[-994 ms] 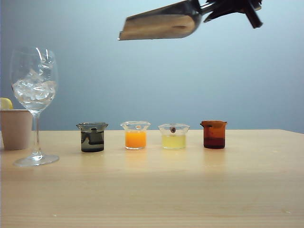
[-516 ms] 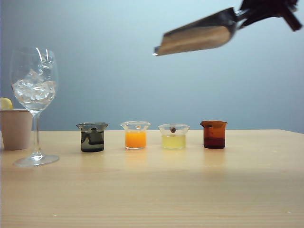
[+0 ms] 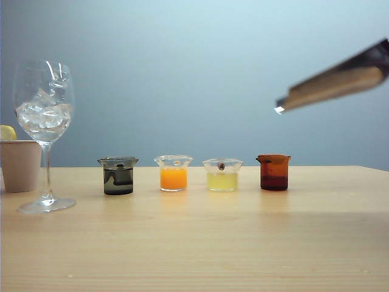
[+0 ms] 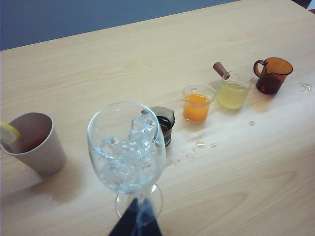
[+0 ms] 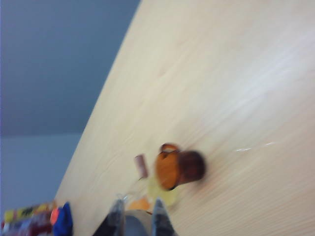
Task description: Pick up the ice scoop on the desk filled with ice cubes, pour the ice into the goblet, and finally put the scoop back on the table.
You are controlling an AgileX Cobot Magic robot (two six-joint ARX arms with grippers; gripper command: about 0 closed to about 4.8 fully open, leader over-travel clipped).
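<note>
The goblet point(image 3: 44, 121) stands at the table's point(image 3: 243, 243) far left, its bowl holding ice cubes point(image 3: 44, 114). The steel ice scoop point(image 3: 340, 82) hangs high at the right edge, mouth tilted down toward the left, handle out of frame. In the right wrist view my right gripper point(image 5: 137, 209) is shut on the ice scoop point(image 5: 135, 223), whose grey body shows blurred between the fingers. Whether ice is left in it I cannot tell. My left gripper point(image 4: 135, 206) is shut, its dark tips just in front of the goblet point(image 4: 127, 147) foot, holding nothing.
A beige paper cup point(image 3: 20, 164) with a lemon slice stands left of the goblet. Right of the goblet stands a row of small beakers: dark point(image 3: 118, 176), orange point(image 3: 174, 173), yellow point(image 3: 222, 174), brown point(image 3: 274, 172). Water drops point(image 4: 199, 145) lie near the beakers.
The scoop has swung from the upper middle to the right edge and lower, mouth dipping further. The right gripper has left the exterior view. The goblet and left gripper are still.
</note>
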